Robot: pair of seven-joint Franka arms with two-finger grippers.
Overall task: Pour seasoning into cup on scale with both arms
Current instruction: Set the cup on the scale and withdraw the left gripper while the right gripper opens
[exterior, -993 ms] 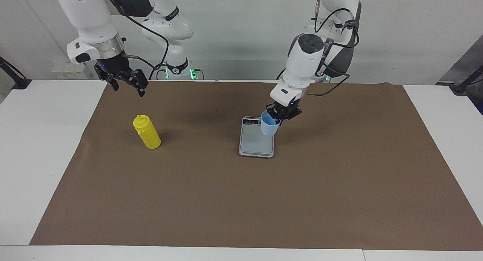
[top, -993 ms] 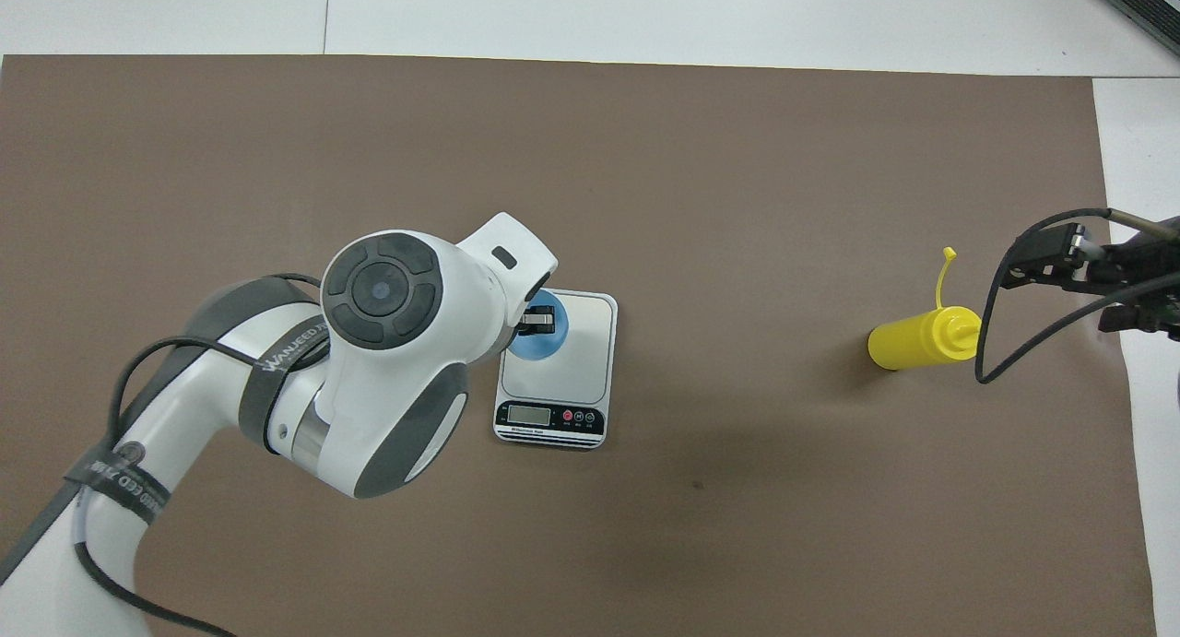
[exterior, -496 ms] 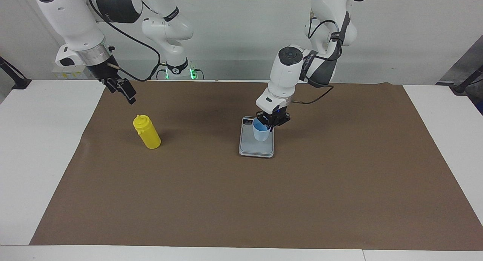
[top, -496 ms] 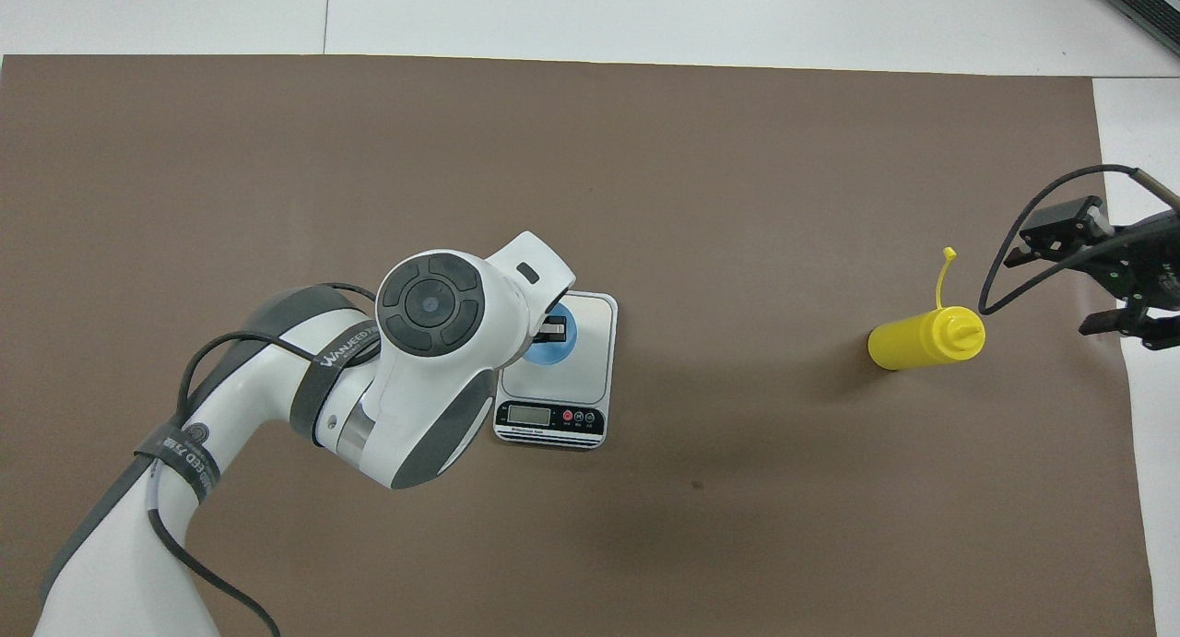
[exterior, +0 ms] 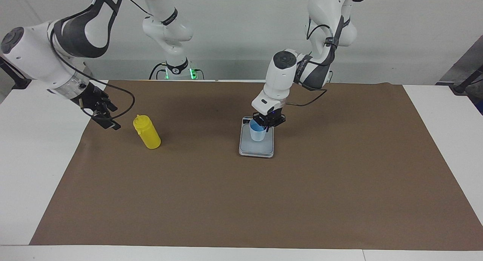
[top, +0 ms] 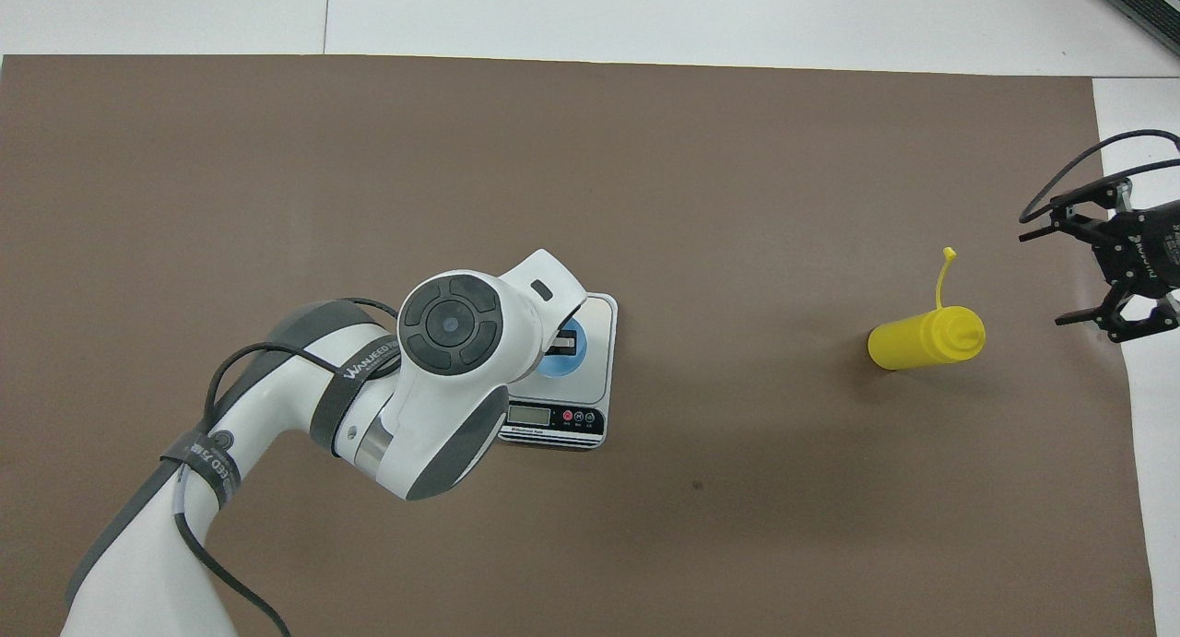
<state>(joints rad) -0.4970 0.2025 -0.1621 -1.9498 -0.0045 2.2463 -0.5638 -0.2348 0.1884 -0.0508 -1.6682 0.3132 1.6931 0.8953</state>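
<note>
The light blue cup [exterior: 257, 133] is upright on the scale's grey plate [exterior: 262, 148], or just above it; I cannot tell if it touches. My left gripper [exterior: 265, 125] is shut on the cup's rim from above. In the overhead view the left arm covers part of the cup [top: 556, 364] and scale [top: 597, 340], with the left gripper [top: 564, 345] over the cup. The yellow seasoning bottle [exterior: 148, 133] stands upright toward the right arm's end. My right gripper [exterior: 112, 118] is open, beside the bottle and apart from it. The bottle [top: 922, 340] and right gripper [top: 1051, 277] show in the overhead view.
A brown mat [exterior: 241, 200] covers most of the white table [exterior: 34, 159]. The scale's dark display strip [top: 551, 418] faces the robots. The bottle's cap tether [top: 942, 273] sticks out from its top.
My left gripper has lowered the cup from above the scale's edge onto the middle of the plate. My right gripper has come down from high above to beside the bottle.
</note>
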